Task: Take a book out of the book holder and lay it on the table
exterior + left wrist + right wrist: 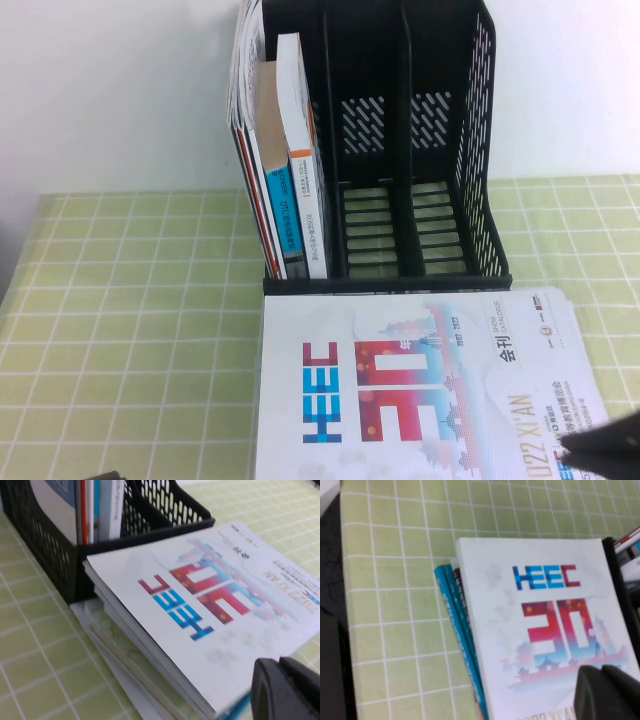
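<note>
Right claw (608,447): dark tip over the book's near right corner; how wide it is cannot be told.
Left claw (287,690): by the book's near edge; width cannot be told.
Book (420,390): flat atop a stack on the desk (130,330), before the book holder (400,150).
Wrist views only: blue-edged volumes (457,625) under the book.

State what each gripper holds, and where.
Cannot be told. Right gripper sits over the book at its near right corner; left gripper beside its edge.

The book (420,390) (white, blue "HEEC") lies flat on the table (130,330) before the book holder (400,150).
</note>
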You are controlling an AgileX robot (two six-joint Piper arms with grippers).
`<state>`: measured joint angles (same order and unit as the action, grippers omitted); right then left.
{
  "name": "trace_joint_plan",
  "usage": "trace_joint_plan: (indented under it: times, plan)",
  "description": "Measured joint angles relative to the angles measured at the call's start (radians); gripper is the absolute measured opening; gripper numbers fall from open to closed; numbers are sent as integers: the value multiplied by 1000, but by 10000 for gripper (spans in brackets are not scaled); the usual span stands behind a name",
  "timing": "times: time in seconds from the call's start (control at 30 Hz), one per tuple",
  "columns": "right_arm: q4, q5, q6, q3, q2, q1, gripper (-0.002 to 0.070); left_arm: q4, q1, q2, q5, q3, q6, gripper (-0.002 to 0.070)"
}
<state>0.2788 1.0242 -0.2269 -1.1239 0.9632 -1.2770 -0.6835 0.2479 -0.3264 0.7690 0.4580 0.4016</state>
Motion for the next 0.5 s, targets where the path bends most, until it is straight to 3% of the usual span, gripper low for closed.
trace_joint_plan:
  times: [0.23,0.37,0.5]
  plan:
    - [52,-168,188,315,-209,0,-1,-66,0,139,-300,-168,221,-3]
    - [157,-205,357,442,-312,0,-1,-105,-2,141,-371,-227,223,-3]
    - [196,-190,413,474,-366,0,-1,-118,-2,141,-384,-245,223,-3]
